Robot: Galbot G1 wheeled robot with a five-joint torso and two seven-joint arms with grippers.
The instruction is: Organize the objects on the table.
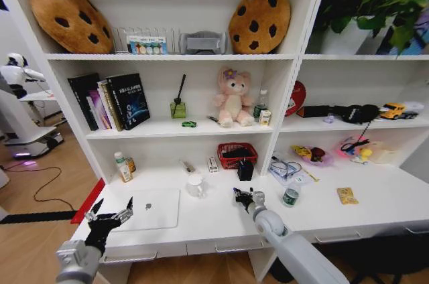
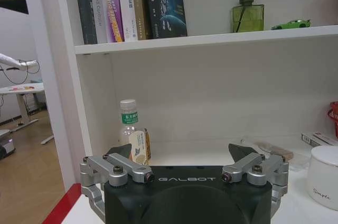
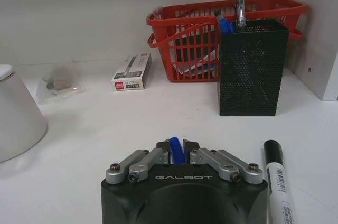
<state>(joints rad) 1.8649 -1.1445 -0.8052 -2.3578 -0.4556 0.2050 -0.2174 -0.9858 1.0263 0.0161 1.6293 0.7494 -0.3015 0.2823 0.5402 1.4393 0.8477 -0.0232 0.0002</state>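
Right gripper pinches a blue marker at frame centre, above the worktop; I should bring it upright over the mesh pen holder. Left gripper spread, idle, lower left.

Beside the slim silver laptop on the long white desk, the left gripper hovers spread; the right gripper hangs farther along.

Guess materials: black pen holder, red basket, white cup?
Pen holder: likely perforated metal mesh, matte black, fine holes show. Red basket: probably moulded plastic, glossy lattice walls. White cup: smooth, faintly glossy, ceramic or plastic; cannot tell which.
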